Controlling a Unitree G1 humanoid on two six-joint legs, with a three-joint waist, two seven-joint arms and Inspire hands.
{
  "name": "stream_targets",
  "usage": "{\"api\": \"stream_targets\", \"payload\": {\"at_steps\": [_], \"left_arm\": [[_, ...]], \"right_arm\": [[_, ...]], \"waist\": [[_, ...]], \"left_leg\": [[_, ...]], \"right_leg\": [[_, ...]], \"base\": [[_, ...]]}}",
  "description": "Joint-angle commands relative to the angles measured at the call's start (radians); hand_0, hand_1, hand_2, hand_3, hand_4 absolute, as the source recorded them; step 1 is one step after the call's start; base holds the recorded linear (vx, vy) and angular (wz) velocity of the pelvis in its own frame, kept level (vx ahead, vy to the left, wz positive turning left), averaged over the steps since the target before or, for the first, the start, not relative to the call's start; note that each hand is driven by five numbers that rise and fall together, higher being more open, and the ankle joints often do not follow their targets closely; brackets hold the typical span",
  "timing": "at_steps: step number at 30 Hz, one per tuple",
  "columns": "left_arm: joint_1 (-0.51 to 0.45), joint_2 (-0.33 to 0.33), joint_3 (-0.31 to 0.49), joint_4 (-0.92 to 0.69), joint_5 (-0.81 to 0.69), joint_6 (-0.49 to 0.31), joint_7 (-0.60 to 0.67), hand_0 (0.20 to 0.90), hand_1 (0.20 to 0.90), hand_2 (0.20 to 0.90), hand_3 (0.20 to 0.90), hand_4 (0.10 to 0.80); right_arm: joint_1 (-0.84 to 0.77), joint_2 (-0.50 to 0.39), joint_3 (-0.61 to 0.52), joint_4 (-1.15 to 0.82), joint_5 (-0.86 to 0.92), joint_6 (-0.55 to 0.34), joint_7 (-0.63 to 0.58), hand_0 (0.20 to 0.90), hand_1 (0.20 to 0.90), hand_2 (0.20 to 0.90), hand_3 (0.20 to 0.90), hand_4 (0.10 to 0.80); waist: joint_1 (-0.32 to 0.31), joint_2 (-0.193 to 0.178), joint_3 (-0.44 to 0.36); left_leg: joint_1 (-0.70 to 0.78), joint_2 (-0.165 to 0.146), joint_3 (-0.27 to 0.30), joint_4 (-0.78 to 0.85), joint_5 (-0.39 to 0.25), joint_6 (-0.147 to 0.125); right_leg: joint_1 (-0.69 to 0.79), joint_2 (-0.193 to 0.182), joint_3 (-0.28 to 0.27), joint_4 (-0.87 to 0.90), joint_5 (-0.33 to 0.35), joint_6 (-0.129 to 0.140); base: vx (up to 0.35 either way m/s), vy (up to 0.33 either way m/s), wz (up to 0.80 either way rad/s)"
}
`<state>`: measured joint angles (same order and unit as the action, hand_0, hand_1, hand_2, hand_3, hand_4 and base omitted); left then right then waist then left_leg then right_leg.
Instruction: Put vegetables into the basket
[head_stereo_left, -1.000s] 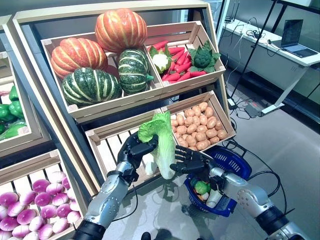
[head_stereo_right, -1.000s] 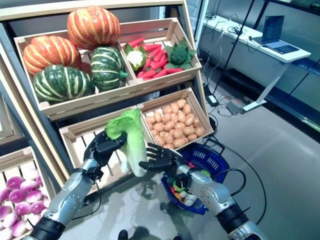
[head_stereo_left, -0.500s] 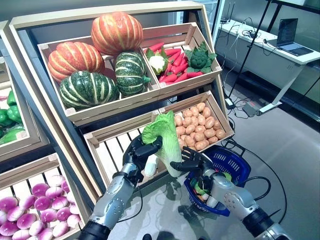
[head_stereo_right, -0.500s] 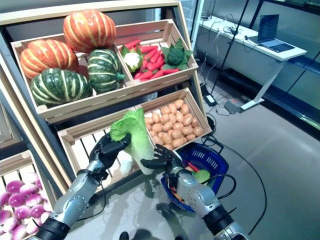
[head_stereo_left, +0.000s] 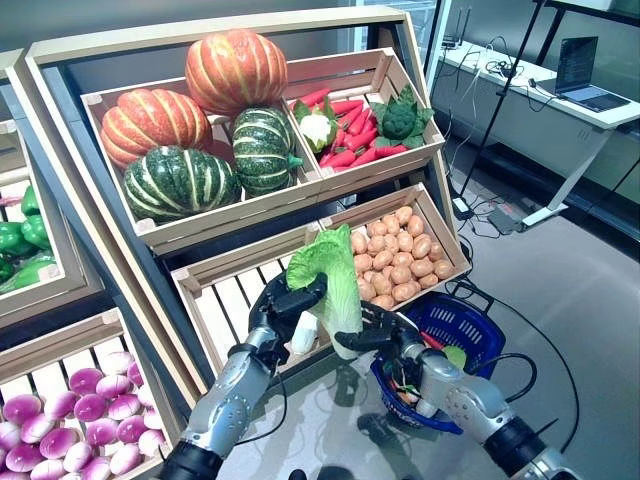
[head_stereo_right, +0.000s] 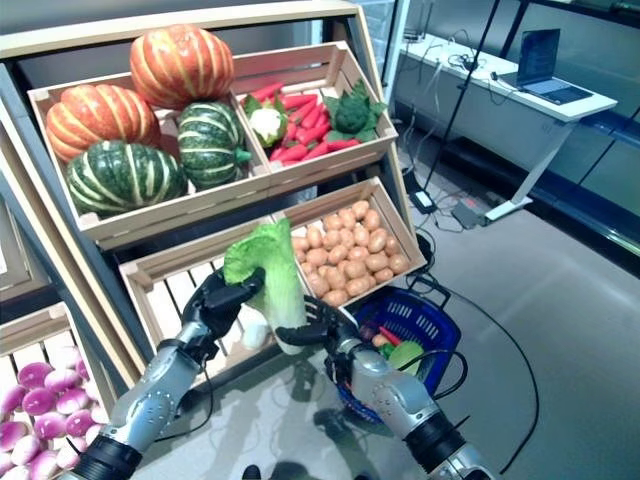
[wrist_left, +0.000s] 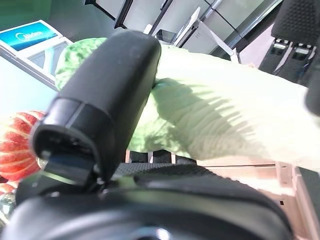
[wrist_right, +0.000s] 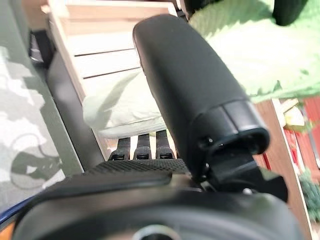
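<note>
A pale green napa cabbage (head_stereo_left: 335, 283) stands upright in front of the lower slatted crate (head_stereo_left: 235, 295). My left hand (head_stereo_left: 283, 304) is shut on its leafy upper part; the thumb (wrist_left: 107, 95) lies across the leaves. My right hand (head_stereo_left: 378, 332) reaches in from the right, open. Its straight fingers (wrist_right: 140, 146) lie under the white base and its thumb (wrist_right: 185, 85) rests on it. The blue basket (head_stereo_left: 478, 325) sits just behind my right forearm, with several vegetables (head_stereo_left: 455, 354) inside.
The wooden shelf holds pumpkins (head_stereo_left: 235, 68), a crate of red chili peppers and cauliflower (head_stereo_left: 355, 135), potatoes (head_stereo_left: 395, 262), purple bulbs (head_stereo_left: 75, 425) and green peppers (head_stereo_left: 25, 235). A white root (head_stereo_left: 303, 334) lies in the slatted crate. A desk with a laptop (head_stereo_left: 585, 85) stands at the back right.
My right hand has moved slightly down to the cabbage's base. My left hand has carried the cabbage slightly right. The view has shifted a little.
</note>
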<state>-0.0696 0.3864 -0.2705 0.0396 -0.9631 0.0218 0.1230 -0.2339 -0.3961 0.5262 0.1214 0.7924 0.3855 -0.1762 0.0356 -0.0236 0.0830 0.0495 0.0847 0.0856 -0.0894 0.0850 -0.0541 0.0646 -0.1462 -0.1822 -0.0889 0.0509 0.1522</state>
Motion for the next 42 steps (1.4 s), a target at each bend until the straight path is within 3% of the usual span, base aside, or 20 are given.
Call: {"api": "stream_targets", "payload": {"at_steps": [1, 10, 11, 13, 31, 32, 33, 42], "left_arm": [[-0.166, -0.010, -0.014, -0.092, -0.093, -0.043, -0.159, 0.300, 0.300, 0.300, 0.300, 0.400], [-0.184, -0.009, -0.053, -0.066, -0.119, -0.026, -0.249, 0.300, 0.300, 0.300, 0.300, 0.400], [-0.184, -0.011, -0.055, -0.062, -0.115, -0.024, -0.253, 0.300, 0.300, 0.300, 0.300, 0.400], [-0.183, -0.008, -0.056, -0.061, -0.115, -0.019, -0.257, 0.300, 0.300, 0.300, 0.300, 0.400], [-0.178, -0.009, -0.057, -0.051, -0.098, -0.042, -0.257, 0.300, 0.300, 0.300, 0.300, 0.400], [-0.177, -0.008, -0.057, -0.056, -0.096, -0.037, -0.255, 0.705, 0.705, 0.705, 0.705, 0.670], [-0.176, -0.005, -0.057, -0.058, -0.095, -0.036, -0.255, 0.900, 0.900, 0.900, 0.900, 0.800], [-0.150, 0.015, -0.025, -0.063, -0.109, -0.005, -0.276, 0.900, 0.900, 0.900, 0.900, 0.800]], "right_arm": [[-0.104, 0.052, 0.026, -0.033, 0.076, -0.051, 0.172, 0.900, 0.900, 0.900, 0.900, 0.800], [-0.133, 0.041, 0.051, 0.033, 0.112, -0.059, 0.260, 0.900, 0.900, 0.900, 0.900, 0.800], [-0.132, 0.043, 0.052, 0.036, 0.123, -0.064, 0.256, 0.458, 0.458, 0.458, 0.458, 0.505], [-0.134, 0.046, 0.050, 0.042, 0.121, -0.071, 0.264, 0.300, 0.300, 0.300, 0.300, 0.400], [-0.132, 0.051, 0.037, 0.054, 0.122, -0.107, 0.262, 0.300, 0.300, 0.300, 0.300, 0.400], [-0.127, 0.044, 0.031, 0.043, 0.123, -0.114, 0.266, 0.300, 0.300, 0.300, 0.300, 0.400], [-0.124, 0.038, 0.027, 0.033, 0.127, -0.119, 0.263, 0.300, 0.300, 0.300, 0.300, 0.400], [-0.088, -0.020, -0.038, -0.047, 0.175, -0.188, 0.279, 0.300, 0.300, 0.300, 0.300, 0.400]], "waist": [[0.018, -0.026, -0.059], [0.018, -0.030, -0.066], [0.017, -0.031, -0.067], [0.017, -0.031, -0.067], [0.016, -0.027, -0.061], [0.015, -0.027, -0.061], [0.014, -0.027, -0.060], [0.010, -0.023, -0.054]], "left_leg": [[0.019, -0.015, 0.011, 0.002, -0.090, 0.006], [0.021, -0.015, 0.013, 0.002, -0.089, 0.007], [0.022, -0.015, 0.013, 0.002, -0.090, 0.006], [0.023, -0.015, 0.012, 0.002, -0.090, 0.007], [0.027, -0.017, 0.009, 0.002, -0.089, 0.010], [0.026, -0.017, 0.009, 0.002, -0.089, 0.010], [0.025, -0.017, 0.008, 0.002, -0.089, 0.010], [0.024, -0.015, 0.009, 0.002, -0.089, 0.010]], "right_leg": [[0.019, -0.050, 0.005, 0.025, -0.020, -0.002], [0.021, -0.050, 0.006, 0.024, -0.018, 0.000], [0.022, -0.050, 0.006, 0.024, -0.019, 0.000], [0.022, -0.049, 0.008, 0.025, -0.019, -0.001], [0.023, -0.048, 0.013, 0.030, -0.021, -0.003], [0.022, -0.047, 0.014, 0.030, -0.022, -0.003], [0.022, -0.047, 0.014, 0.030, -0.021, -0.004], [0.019, -0.044, 0.017, 0.031, -0.023, -0.001]], "base": [[0.000, 0.000, 0.00], [0.000, 0.000, 0.00], [0.000, 0.000, 0.00], [0.000, 0.000, 0.00], [0.000, 0.000, 0.00], [0.000, 0.000, 0.00], [0.000, 0.000, 0.00], [0.000, 0.000, 0.00]]}}
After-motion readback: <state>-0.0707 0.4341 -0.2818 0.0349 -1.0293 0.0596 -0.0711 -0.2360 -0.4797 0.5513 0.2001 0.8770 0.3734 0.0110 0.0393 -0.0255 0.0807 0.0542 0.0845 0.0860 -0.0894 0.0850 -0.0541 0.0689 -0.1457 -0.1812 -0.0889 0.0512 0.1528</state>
